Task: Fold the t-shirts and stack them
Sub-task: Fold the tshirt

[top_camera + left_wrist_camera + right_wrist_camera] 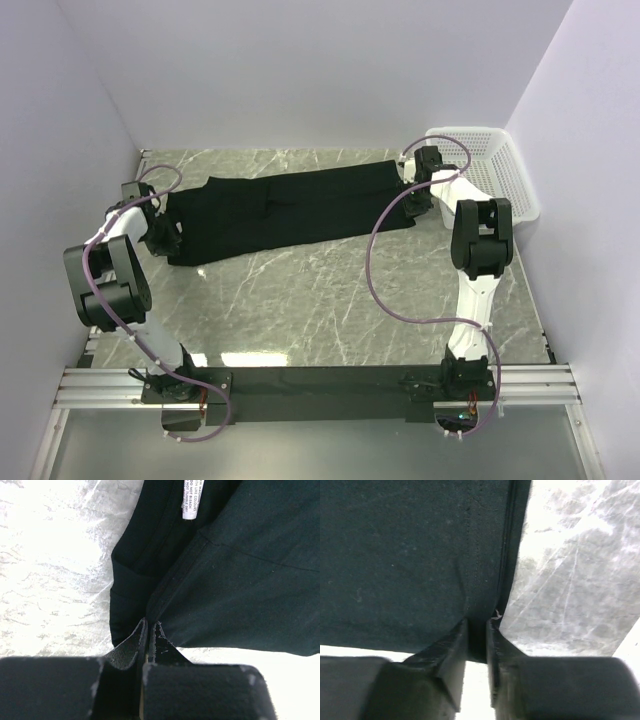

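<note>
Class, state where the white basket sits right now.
In the top view the white basket stands at the table's far right corner, beside the right gripper and the black t-shirt's end.

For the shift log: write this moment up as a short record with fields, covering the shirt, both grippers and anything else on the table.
t-shirt: black, lying in a long band across the far part of the table
left gripper: shut on the t-shirt's left end, not far from the white label
right gripper: closing on the hem at the t-shirt's right end
basket: white, far right corner, beside the right gripper
stack: none visible yet
</note>
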Robot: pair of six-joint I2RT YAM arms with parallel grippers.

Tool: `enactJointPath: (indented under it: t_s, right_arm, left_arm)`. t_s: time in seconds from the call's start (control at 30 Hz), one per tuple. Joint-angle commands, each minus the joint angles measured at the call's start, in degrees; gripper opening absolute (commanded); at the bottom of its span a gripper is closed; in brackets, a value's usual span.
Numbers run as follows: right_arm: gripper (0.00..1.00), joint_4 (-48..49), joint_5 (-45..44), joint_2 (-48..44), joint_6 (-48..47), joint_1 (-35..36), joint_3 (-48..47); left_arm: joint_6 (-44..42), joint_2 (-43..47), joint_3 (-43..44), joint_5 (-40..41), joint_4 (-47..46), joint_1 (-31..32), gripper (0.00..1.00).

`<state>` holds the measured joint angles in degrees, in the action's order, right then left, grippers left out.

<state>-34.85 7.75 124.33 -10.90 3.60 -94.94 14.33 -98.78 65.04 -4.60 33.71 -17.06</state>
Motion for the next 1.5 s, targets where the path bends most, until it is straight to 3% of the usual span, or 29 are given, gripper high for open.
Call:
enactJointPath:
  t_s: [0.0,0.13,0.23,0.83,1.03,1.3,1.47]
  right_arm:
    - [0.26,-0.3,1.7,-2.5,1.5,-0.4,0.0]
    - [0.04,1.5,2.3,-5.1,1.8,-0.6,1.5]
    - [0.0,2.9,1.1,-7.3,1.9,-0.6,2.3]
    - [0.0,8.4,-1.7,-12.8,-0.4,-3.1,12.0]
    - [0.0,9.4,-1.4,-13.3,-2.7,-3.3,14.5]
    - [0.26,7.3,1.7,-14.2,-4.2,-3.3,14.8]
    - [0.36,7.0,2.5,-16.2,-4.0,-3.3,14.4]
  left_arm:
    - [0.4,3.2,-0.3,1.1,0.4,-0.3,0.01]
    - [0.4,3.3,-0.4,1.2,0.5,-0.5,0.01]
    - [0.4,3.9,-0.4,1.7,0.7,-0.6,0.01]
    - [2.5,10.5,-2.4,7.5,3.5,-3.2,0.0]
    - [2.3,11.4,-4.1,5.0,4.5,-4.1,0.01]
    - [3.6,4.8,-5.9,0.4,7.2,-4.2,0.01]
    - [4.2,2.8,-7.0,-0.7,6.6,-4.2,0.01]
